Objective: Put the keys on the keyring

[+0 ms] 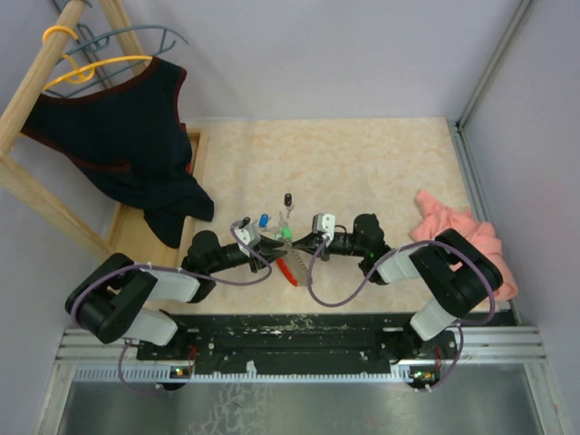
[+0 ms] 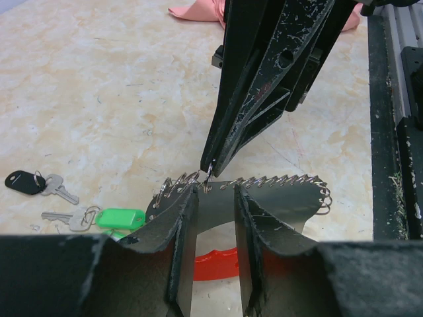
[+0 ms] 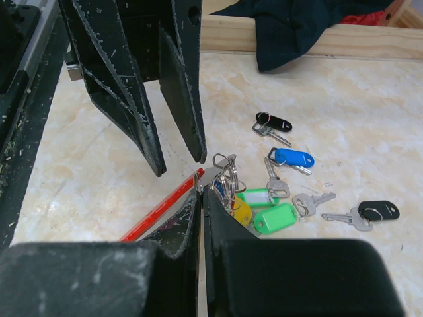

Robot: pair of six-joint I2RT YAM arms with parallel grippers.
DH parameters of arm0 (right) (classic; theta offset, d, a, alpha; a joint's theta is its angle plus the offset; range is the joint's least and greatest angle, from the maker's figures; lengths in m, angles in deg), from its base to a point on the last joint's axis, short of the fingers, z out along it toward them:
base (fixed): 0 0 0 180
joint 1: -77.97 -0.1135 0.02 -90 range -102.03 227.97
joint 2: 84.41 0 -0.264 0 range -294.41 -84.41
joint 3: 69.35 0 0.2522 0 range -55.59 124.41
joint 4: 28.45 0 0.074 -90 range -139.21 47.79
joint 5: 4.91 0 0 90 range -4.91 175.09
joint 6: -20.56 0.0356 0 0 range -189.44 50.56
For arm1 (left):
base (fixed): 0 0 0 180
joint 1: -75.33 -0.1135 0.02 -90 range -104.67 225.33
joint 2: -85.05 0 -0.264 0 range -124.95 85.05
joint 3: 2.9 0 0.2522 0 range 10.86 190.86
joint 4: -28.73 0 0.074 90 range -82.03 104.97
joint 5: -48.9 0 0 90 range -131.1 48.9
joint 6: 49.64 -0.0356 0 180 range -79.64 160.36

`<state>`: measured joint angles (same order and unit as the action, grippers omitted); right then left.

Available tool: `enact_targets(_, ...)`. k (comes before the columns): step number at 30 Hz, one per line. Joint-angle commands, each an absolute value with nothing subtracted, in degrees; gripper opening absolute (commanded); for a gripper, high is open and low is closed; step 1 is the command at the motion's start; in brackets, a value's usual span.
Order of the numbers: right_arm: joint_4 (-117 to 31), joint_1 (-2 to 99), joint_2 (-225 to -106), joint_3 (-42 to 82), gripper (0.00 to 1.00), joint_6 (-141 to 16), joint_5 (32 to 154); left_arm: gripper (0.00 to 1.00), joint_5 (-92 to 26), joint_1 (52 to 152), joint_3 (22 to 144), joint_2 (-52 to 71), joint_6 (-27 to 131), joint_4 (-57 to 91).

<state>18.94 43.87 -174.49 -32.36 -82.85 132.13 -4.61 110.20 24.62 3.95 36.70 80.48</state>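
Where the two arms meet at the middle of the table (image 1: 362,163), the single keyring (image 1: 286,270) lies low over the marbled top, its red band (image 3: 158,211) on the left and its grey toothed strip (image 2: 277,198) on the right. The right gripper (image 3: 201,188) has its jaws pressed together, pinching a small wire loop at one end of the strip. The left gripper (image 2: 216,195) has its jaws spread with a clear gap, straddling the loop from the side; whether they touch it I cannot tell. Just beside the pinched end lie the keys (image 3: 314,198). Six coloured tags can be counted: two green tags (image 3: 276,218) and one yellow tag (image 3: 239,211) bunched with several split rings against the right fingertips, one blue tag (image 3: 294,157) a little apart, and two black tags (image 3: 274,123) farther out, well apart from each other. Beyond the keys the tabletop is bare up to the far wall. On the left it ends at the wooden base (image 3: 304,41) of one rack (image 1: 32,82), which carries two hangers (image 1: 95,69) and one dark garment (image 1: 118,127). One pink cloth (image 1: 453,231) lies by the right wall, and a metal rail (image 1: 507,349) closes the near edge.
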Motion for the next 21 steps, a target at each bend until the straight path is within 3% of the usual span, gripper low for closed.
enact_targets(1,22.0,43.5,-173.7,-32.3,0.00,-82.8,133.1,0.34,-4.0,110.0,23.2,3.0,38.3,88.1)
enact_targets(9,22.2,43.5,-173.6,-32.3,0.00,-82.4,133.6,0.40,-6.1,110.0,22.8,2.2,37.4,89.7)
enact_targets(21,22.7,43.5,-173.4,-32.2,0.00,-82.1,134.0,0.34,-8.2,110.0,20.9,1.3,37.9,94.4)
